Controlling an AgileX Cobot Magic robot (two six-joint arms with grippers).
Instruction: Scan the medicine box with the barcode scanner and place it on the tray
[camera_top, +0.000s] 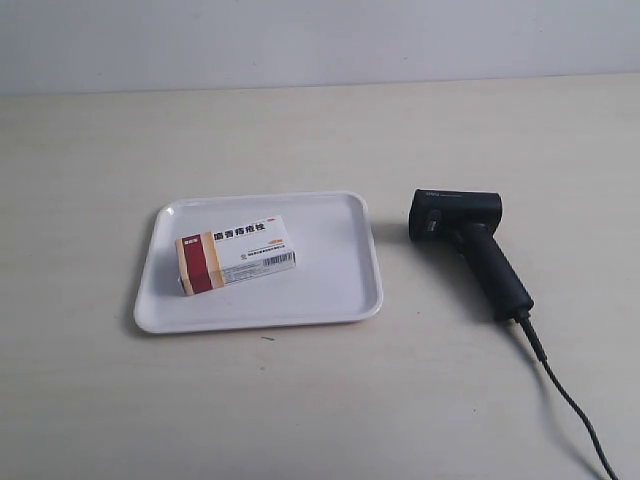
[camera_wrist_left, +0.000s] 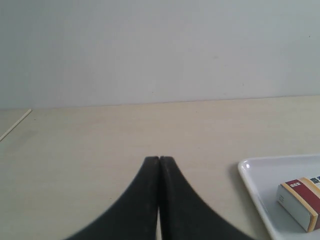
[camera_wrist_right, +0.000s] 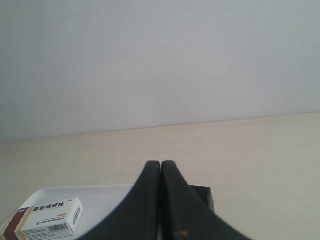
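The medicine box (camera_top: 236, 254) lies flat on the white tray (camera_top: 340, 290), its red and tan band toward the exterior view's left and its barcode facing the front. To the tray's right the black barcode scanner (camera_top: 470, 245) lies on the table, its cable (camera_top: 570, 400) trailing to the front right. No arm shows in the exterior view. My left gripper (camera_wrist_left: 159, 159) is shut and empty over bare table, with the tray (camera_wrist_left: 252, 182) and the box (camera_wrist_left: 302, 202) off to one side. My right gripper (camera_wrist_right: 161, 163) is shut and empty, the tray and the scanner's head (camera_wrist_right: 205, 196) partly behind its fingers.
The tan table (camera_top: 300, 130) spreads around the tray and scanner, ending at a pale wall (camera_top: 320, 40) at the back. A thin pale line (camera_wrist_left: 15, 124) crosses the table's far corner in the left wrist view.
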